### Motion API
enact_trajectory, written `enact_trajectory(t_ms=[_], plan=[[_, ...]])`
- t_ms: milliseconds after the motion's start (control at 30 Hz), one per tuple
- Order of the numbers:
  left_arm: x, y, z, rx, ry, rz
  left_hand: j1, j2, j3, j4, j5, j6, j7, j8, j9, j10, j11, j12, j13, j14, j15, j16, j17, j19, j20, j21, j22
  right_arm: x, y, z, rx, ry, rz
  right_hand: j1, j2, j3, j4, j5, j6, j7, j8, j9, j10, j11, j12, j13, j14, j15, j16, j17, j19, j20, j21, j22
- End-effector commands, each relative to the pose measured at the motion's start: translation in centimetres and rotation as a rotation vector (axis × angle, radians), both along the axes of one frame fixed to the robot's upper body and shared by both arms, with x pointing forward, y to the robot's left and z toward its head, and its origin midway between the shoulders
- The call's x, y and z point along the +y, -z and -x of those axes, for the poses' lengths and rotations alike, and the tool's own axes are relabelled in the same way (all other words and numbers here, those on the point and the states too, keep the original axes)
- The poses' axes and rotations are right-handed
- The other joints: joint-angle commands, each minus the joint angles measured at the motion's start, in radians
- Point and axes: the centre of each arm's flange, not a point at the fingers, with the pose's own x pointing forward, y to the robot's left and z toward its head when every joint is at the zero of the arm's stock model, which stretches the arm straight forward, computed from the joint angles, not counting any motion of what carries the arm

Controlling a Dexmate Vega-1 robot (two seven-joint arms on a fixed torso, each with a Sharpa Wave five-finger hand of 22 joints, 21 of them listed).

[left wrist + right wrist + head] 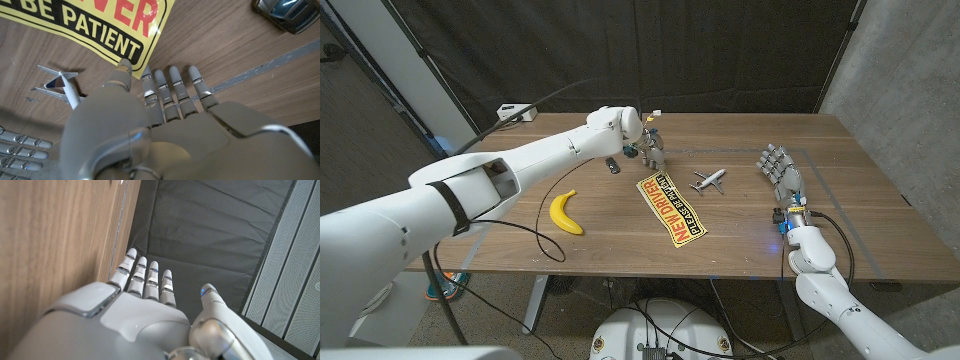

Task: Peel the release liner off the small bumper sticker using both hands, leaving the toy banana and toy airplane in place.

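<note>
The sticker lies flat on the table, yellow and black with red lettering, set on a slant; its far corner sits just in front of the left hand, which I take to be the reason that hand has been brought so far across the wood, since a corner is where a liner is likeliest to lift. In the left wrist view the left hand's fingers reach out straight and side by side above the wood, their tips just short of the sticker's edge, and the thumb tip comes nearest to the black border; whether it actually touches I cannot tell. That hand holds nothing and its fingers are extended, not curled.

The airplane stands just beside the sticker, between the two hands and nearer the left one; the left wrist view shows it close beside the thumb. The banana lies well apart from the left hand, under the line of the left arm; both toys are clear of the sticker's long edges, so I judge they can stay put if the peel is worked from the corner.

The right hand waits well apart from the sticker, standing on its edge near the table's side, fingers straight and close together, thumb out, gripping nothing; it looks parked until a lifted corner needs a second grip.

A small dark object rests on the wood just beside the left wrist.
</note>
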Motion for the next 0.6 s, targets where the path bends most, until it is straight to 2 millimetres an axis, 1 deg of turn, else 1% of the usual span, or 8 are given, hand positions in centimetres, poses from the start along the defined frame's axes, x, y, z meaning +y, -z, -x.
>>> enact_trajectory(t_ms=[33, 67, 133, 267, 333, 400, 433, 600], plan=[[-0.4, 0.8, 0.1, -0.033, 0.001, -0.026, 0.023, -0.010, -0.008, -0.001, -0.001, 0.026, 0.011, 0.011, 0.007, 0.009, -0.007, 0.012, 0.009, 0.007, -0.005, 0.009, 0.003, 0.009, 0.000, 0.010, -0.001, 0.0, 0.0, 0.2, -0.006, 0.004, -0.001, -0.008, -0.002, 0.003, 0.004, 0.002, 0.009, 0.005, 0.001, 0.005, 0.007, -0.001, 0.003, 0.006, 0.008, 0.002, 0.003, -0.001, 0.008, 0.003, -0.002, 0.002], [-0.4, 1.0, 0.1, -0.042, 0.003, -0.023, 0.027, -0.013, -0.011, 0.001, -0.001, 0.045, 0.010, 0.018, 0.010, 0.012, -0.011, 0.016, 0.011, 0.010, -0.007, 0.012, 0.003, 0.010, -0.001, 0.012, -0.001, 0.0, 0.0, 0.2, -0.005, 0.005, -0.001, -0.008, -0.002, 0.003, 0.004, 0.002, 0.009, 0.005, 0.001, 0.005, 0.007, -0.002, 0.003, 0.006, 0.008, 0.002, 0.003, -0.001, 0.008, 0.003, -0.002, 0.002], [-0.5, 1.4, 0.1, -0.063, 0.006, -0.026, 0.038, -0.017, -0.017, 0.006, -0.001, 0.082, 0.023, 0.033, 0.018, 0.027, -0.015, 0.029, 0.016, 0.019, -0.015, 0.022, 0.004, 0.019, -0.008, 0.020, -0.004, 0.1, 0.1, 0.3, -0.003, 0.006, -0.001, -0.008, -0.002, 0.003, 0.004, 0.002, 0.009, 0.005, 0.001, 0.005, 0.009, -0.001, 0.003, 0.006, 0.009, 0.002, 0.002, -0.002, 0.008, 0.003, -0.002, 0.002], [-0.4, 2.0, 0.0, -0.087, 0.027, 0.000, 0.073, -0.015, -0.021, 0.007, 0.001, 0.146, 0.011, 0.057, 0.029, 0.055, -0.039, 0.048, 0.017, 0.042, -0.032, 0.042, 0.006, 0.034, -0.008, 0.037, -0.007, 0.1, 0.1, 0.3, 0.000, 0.008, 0.001, -0.008, -0.001, 0.004, 0.004, 0.002, 0.011, 0.006, 0.001, 0.005, 0.009, -0.001, 0.003, 0.006, 0.010, 0.002, 0.002, -0.002, 0.009, 0.003, -0.003, 0.002], [-0.4, 2.3, 0.0, -0.111, 0.039, 0.018, 0.105, -0.011, -0.021, 0.005, -0.001, 0.188, 0.003, 0.069, 0.030, 0.087, -0.060, 0.065, 0.013, 0.075, -0.053, 0.064, 0.006, 0.052, -0.015, 0.053, -0.009, 0.1, 0.1, 0.3, 0.001, 0.009, 0.002, -0.008, -0.001, 0.004, 0.004, 0.002, 0.010, 0.006, 0.001, 0.005, 0.009, 0.000, 0.003, 0.006, 0.010, 0.003, 0.002, -0.002, 0.009, 0.004, -0.003, 0.002], [-0.4, 2.4, 0.2, -0.134, 0.044, 0.025, 0.143, 0.008, -0.010, 0.002, 0.000, 0.216, 0.006, 0.077, 0.032, 0.110, -0.061, 0.075, 0.007, 0.094, -0.061, 0.076, 0.006, 0.062, -0.014, 0.066, -0.009, 0.1, 0.1, 0.4, 0.004, 0.010, 0.001, -0.008, -0.001, 0.004, 0.004, 0.003, 0.011, 0.005, 0.001, 0.005, 0.010, 0.000, 0.003, 0.006, 0.010, 0.002, 0.001, -0.002, 0.009, 0.003, -0.003, 0.002], [-0.3, 2.4, 0.2, -0.145, 0.046, 0.034, 0.155, 0.010, -0.009, 0.001, -0.001, 0.229, -0.006, 0.083, 0.034, 0.117, -0.066, 0.078, 0.004, 0.103, -0.064, 0.082, 0.006, 0.065, -0.016, 0.072, -0.009, 0.1, 0.1, 0.4, 0.006, 0.009, 0.001, -0.008, -0.001, 0.005, 0.004, 0.003, 0.011, 0.005, 0.001, 0.005, 0.010, 0.000, 0.003, 0.006, 0.010, 0.002, 0.001, -0.002, 0.009, 0.004, -0.003, 0.002], [0.1, 2.3, 0.8, -0.226, 0.068, 0.094, 0.199, 0.019, -0.001, -0.001, 0.001, 0.262, -0.027, 0.102, 0.049, 0.133, -0.068, 0.092, 0.005, 0.116, -0.067, 0.092, 0.004, 0.072, -0.012, 0.090, -0.009, 0.2, 0.1, 0.2, 0.009, 0.004, -0.002, -0.009, 0.000, 0.005, 0.004, 0.003, 0.011, 0.006, 0.001, 0.005, 0.010, 0.000, 0.002, 0.006, 0.011, 0.002, 0.001, -0.003, 0.010, 0.004, -0.004, 0.002]])
